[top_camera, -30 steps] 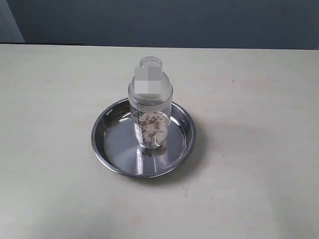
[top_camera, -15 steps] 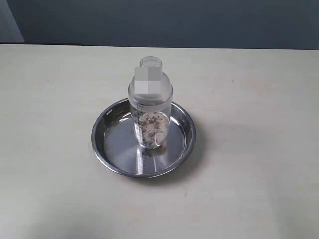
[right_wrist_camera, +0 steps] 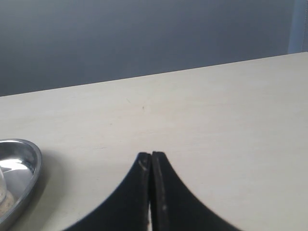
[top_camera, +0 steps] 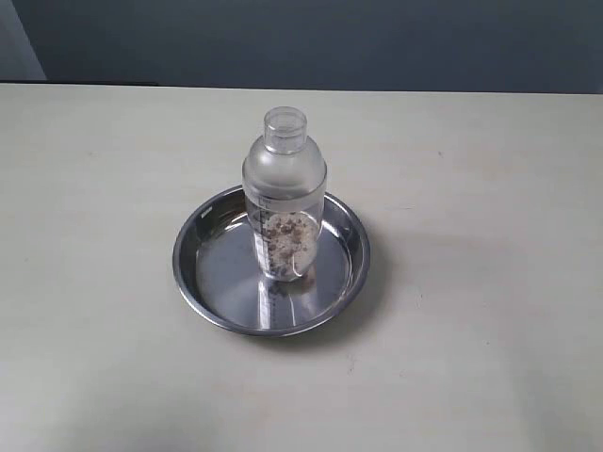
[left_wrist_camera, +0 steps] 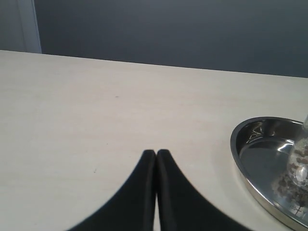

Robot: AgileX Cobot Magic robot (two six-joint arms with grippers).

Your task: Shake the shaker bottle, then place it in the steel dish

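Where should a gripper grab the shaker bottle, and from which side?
I'd grip the shaker bottle around its straight body under the frosted dome, coming level from the side above the rim of the steel dish. It stands upright; the dome tapers, and the rim blocks a lower approach.

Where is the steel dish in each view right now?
Exterior view: steel dish in mid-picture.
Left wrist view: dish cut by the frame edge, off to the side of the shut left gripper.
Right wrist view: only a rim segment, beside the shut right gripper.
Shared landmark: the shaker bottle standing in the dish.
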